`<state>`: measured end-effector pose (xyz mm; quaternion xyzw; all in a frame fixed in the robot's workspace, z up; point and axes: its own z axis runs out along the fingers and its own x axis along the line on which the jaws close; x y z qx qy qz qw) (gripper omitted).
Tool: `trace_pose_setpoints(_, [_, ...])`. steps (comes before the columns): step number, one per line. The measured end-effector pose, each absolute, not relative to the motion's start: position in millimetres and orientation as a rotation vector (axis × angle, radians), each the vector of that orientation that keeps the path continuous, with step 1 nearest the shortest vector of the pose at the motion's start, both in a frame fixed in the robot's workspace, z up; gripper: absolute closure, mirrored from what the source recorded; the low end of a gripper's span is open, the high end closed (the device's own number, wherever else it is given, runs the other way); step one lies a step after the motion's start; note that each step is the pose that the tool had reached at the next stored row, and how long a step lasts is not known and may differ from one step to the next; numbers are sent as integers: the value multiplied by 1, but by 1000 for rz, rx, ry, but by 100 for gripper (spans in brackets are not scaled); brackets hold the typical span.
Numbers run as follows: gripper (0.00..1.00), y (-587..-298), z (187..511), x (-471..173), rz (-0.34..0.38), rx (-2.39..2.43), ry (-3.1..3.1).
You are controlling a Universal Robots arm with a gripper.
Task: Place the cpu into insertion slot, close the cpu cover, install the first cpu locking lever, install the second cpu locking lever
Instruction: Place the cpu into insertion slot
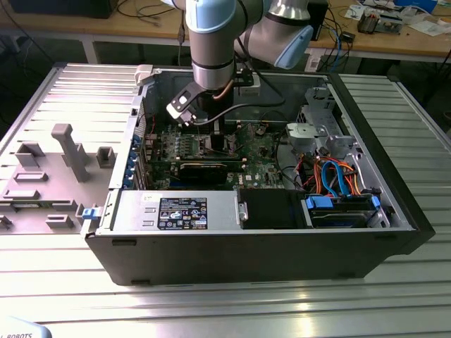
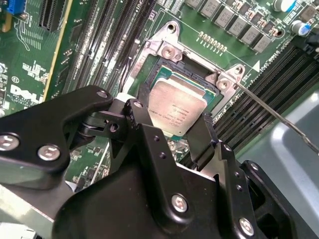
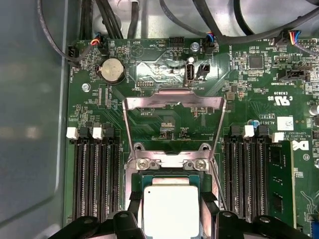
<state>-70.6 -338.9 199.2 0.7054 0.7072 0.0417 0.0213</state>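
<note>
The cpu [image 3: 171, 214] is pinched on two sides by the closed gripper [image 3: 172, 201], low over the insertion slot [image 2: 172, 62]. Risk: a tilt or offset could bend the socket pins. The cpu cover [image 3: 174, 102] stands open just beyond the gripper. A locking lever [image 2: 279, 117] and memory slots [image 3: 94, 179] crowd both flanks.

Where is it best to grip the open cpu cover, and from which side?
The cpu cover: likely its free crossbar, pinched from above, since the frame stands raised on its hinge and that bar is clear of the board.
</note>
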Motion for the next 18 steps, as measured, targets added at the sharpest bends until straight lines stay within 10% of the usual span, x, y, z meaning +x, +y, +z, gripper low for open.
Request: trace_pose_setpoints(18, [46, -340, 198, -71, 130, 2192, 2186])
